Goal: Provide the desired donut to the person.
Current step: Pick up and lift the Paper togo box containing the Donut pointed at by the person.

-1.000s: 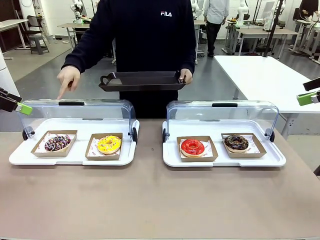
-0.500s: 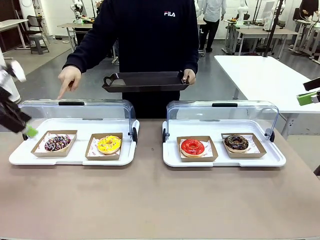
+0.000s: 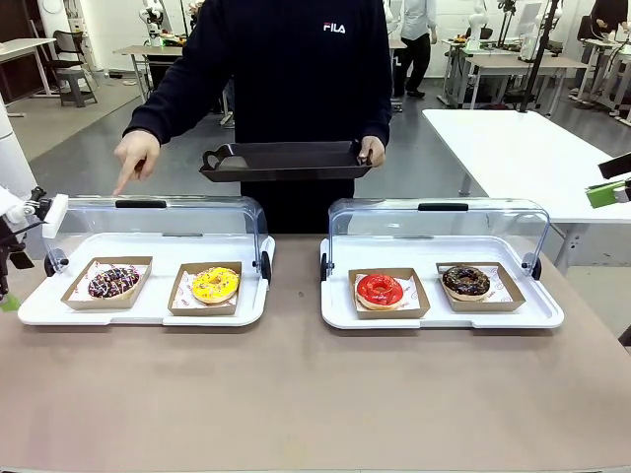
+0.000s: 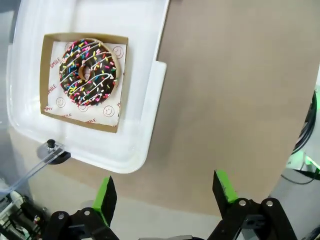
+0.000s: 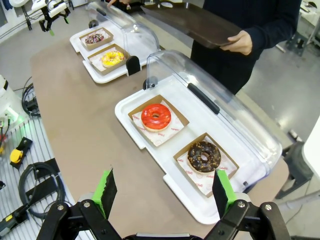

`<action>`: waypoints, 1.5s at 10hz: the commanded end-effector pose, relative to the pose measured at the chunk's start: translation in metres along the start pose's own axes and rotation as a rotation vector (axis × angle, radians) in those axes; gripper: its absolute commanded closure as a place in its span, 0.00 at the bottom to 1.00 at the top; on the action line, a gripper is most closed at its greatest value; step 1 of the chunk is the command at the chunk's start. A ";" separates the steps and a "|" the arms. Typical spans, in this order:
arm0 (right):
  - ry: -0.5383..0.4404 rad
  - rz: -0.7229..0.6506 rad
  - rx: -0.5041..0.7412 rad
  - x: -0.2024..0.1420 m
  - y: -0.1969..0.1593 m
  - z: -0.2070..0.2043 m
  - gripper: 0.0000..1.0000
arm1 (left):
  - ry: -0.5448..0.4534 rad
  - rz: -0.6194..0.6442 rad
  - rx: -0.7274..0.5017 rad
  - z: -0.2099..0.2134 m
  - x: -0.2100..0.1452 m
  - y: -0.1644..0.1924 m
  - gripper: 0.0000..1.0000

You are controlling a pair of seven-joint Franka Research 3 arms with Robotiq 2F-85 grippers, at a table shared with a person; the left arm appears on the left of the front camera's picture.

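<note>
While the person's hand [image 3: 135, 155] is pointing, the left gripper [image 4: 165, 186] is hovering spread and empty, sprinkled donut [image 4: 89, 71] at eleven o'clock; the right gripper [image 5: 164, 184] is gaping likewise.

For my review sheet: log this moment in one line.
person: pointing toward sprinkled chocolate donut, holding black tray | left gripper: open, beside white display tray | right gripper: open
</note>
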State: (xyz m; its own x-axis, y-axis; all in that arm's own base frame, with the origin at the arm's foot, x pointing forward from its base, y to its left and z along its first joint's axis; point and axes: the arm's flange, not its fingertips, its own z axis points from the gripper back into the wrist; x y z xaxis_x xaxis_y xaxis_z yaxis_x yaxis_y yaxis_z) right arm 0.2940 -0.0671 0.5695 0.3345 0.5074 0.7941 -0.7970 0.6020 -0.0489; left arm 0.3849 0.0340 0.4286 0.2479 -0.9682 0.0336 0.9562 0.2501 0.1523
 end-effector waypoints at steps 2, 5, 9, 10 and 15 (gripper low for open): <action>-0.015 0.001 0.009 -0.001 -0.002 -0.003 0.00 | -0.044 0.096 -0.041 -0.001 0.014 -0.011 0.00; -0.015 0.001 0.009 -0.001 -0.002 -0.003 0.00 | -0.108 -0.177 -0.085 -0.030 0.012 0.031 0.00; -0.015 0.001 0.009 -0.001 -0.002 -0.003 0.00 | -0.176 -0.204 -0.008 -0.076 -0.002 0.066 0.00; -0.015 0.001 0.009 -0.001 -0.002 -0.003 0.00 | -0.184 -0.192 -0.003 -0.085 0.000 0.074 0.00; -0.015 0.001 0.009 -0.001 -0.002 -0.003 0.00 | -0.110 -0.173 -0.051 -0.109 0.001 0.087 0.00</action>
State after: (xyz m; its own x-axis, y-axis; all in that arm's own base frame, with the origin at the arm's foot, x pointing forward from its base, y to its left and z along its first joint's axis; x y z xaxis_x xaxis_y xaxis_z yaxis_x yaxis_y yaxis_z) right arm 0.2940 -0.0673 0.5697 0.3345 0.5073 0.7942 -0.7967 0.6024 -0.0492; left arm 0.4814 0.0512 0.3337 0.0613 -0.9866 0.1513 0.9895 0.0800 0.1206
